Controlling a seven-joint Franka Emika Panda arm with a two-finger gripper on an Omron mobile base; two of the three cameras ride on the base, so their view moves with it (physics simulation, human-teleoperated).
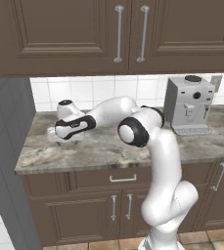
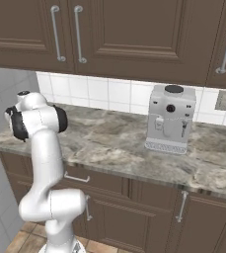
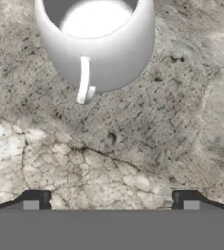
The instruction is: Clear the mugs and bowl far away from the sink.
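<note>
Hand view: white mug (image 3: 96,44) upright on the marble counter (image 3: 133,146).
The jaws stand spread wide, pinching nothing, the mug apart beyond them; in the left base view the gripper (image 1: 64,139) hangs well left of the coffee machine (image 1: 188,104).

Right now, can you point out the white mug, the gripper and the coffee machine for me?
white mug (image 3: 96,46): hand view, on its outer wall above the handle.
gripper (image 3: 111,201): hand view, midway between the open fingertips.
coffee machine (image 2: 169,118): right base view, on its front face.
</note>
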